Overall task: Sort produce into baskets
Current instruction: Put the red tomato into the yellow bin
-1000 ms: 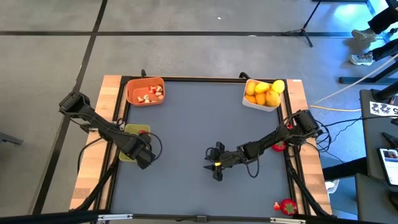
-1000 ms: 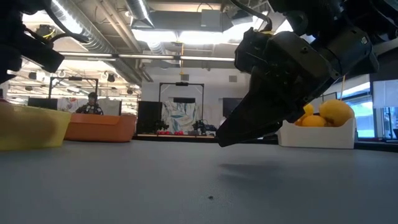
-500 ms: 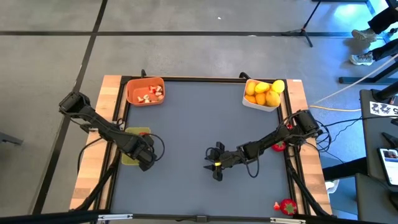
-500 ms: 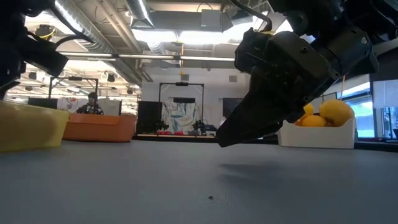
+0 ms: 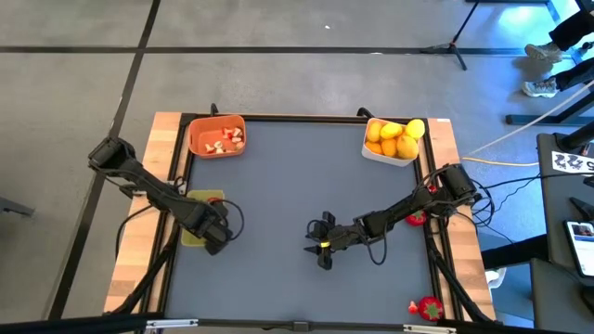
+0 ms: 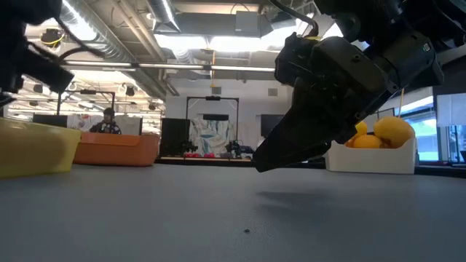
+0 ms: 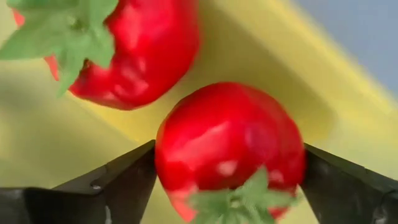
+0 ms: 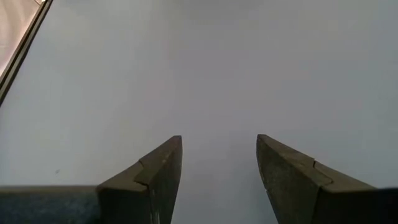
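Left tool (image 5: 215, 234) grips a red toy strawberry with a green leafy top (image 7: 229, 152), one dark finger on each side of it. We hold it directly over the translucent yellow-green shallow bin (image 5: 192, 232) at the left edge of the grey bench (image 5: 278, 186). A second red strawberry (image 7: 127, 53) already lies inside that bin, just ahead of the tool and apart from the held one.

Key relation for the coming move: the bin floor is straight below the held strawberry, so we judge the drop needs only a release, no sideways travel. The berry's long axis runs across the line between the fingers, leafy end toward the wrist camera. Risk, as we see it: it may land against the berry already in the bin and roll.

Right tool (image 5: 320, 245) hovers over bare bench mid-table, fingers (image 8: 158, 171) parted, nothing between them. More red strawberries (image 5: 418, 219) sit near the right arm's base side at the bench's right edge, and another (image 5: 429, 307) lies at the lower right corner. Both are behind the right tool, far from the left one, so we judge the right arm is the nearer for those.

Orange shallow bin (image 5: 216, 135) holds small pale-and-red bits; white shallow bin (image 5: 391, 141) holds yellow and orange round citrus. Both look sorted.
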Action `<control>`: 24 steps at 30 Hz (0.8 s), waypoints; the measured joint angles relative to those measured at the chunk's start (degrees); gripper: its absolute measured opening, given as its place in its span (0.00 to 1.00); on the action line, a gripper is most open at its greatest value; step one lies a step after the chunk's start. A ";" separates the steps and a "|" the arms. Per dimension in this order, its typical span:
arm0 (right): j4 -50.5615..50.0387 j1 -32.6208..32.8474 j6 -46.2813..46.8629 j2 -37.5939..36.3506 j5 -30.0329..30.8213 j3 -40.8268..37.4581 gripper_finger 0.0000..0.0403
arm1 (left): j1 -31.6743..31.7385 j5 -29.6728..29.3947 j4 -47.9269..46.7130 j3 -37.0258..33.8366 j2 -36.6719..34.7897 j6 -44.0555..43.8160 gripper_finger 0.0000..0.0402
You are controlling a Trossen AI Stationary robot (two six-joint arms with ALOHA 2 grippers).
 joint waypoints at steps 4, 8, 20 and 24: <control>-0.01 0.00 0.00 0.00 0.00 0.00 0.51 | 0.07 1.21 -0.41 -2.32 0.03 -0.08 0.98; -0.02 0.00 0.00 0.00 -0.02 0.00 0.51 | 0.09 2.45 -0.18 -2.49 -0.06 -0.32 0.97; 0.01 0.00 -0.01 -0.16 -0.87 0.00 0.51 | 0.59 0.54 -0.38 2.59 -6.35 1.21 0.95; -0.20 0.00 0.00 -0.72 -2.75 0.00 0.51 | 0.59 -0.98 -0.21 3.90 -9.62 1.21 0.95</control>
